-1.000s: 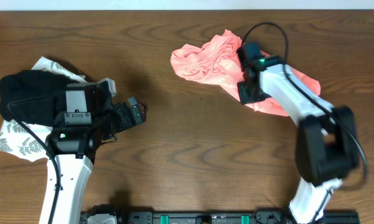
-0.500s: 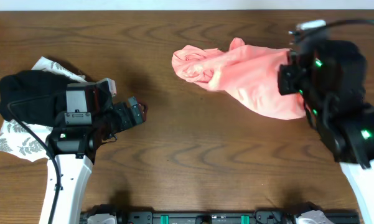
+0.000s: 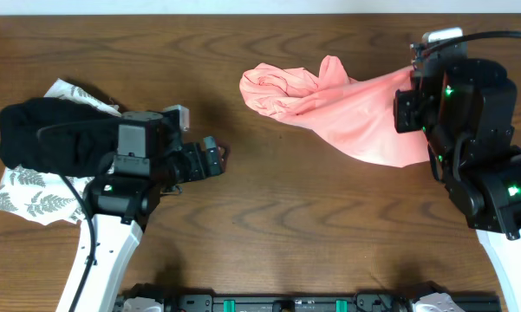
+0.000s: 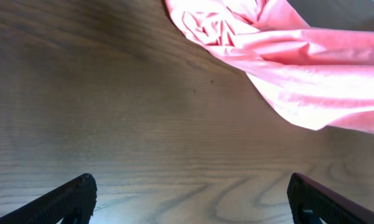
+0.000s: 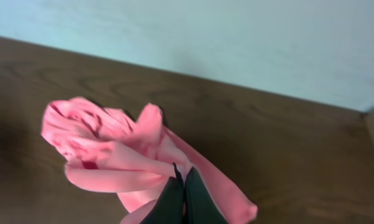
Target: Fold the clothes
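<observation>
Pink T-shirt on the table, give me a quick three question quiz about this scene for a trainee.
1. True or false: the right gripper is shut on the pink T-shirt.
2. The left gripper is: A) open, holding nothing; B) shut on the shirt; C) shut, holding nothing.
3. Fill in: the black garment lies on the white garment, which has a grey ___ print.
Key: 1 true; 2 A; 3 leaf.
</observation>
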